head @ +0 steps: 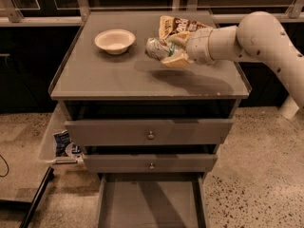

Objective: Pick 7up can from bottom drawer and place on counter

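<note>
Over the counter [104, 75], right of centre, my gripper [170, 51] hangs with both fingers [176, 61] pinching the 7up can [156, 49] — clear of the surface, judging by the shadow underneath. Can is just in front of the chip bag [176, 25], near the bowl [114, 40] but apart from it. Bottom drawer [149, 205] is open, floor bare.

Step in hand: set-down. Rotate wrist until the can stands vertical, descend onto bare grey ahead of the bowl, let go only once the base bears flat. Released sideways it would likely roll.

Long axis now runs roughly level, left-right, free end aimed toward the bowl — which end is the top I cannot tell.
</note>
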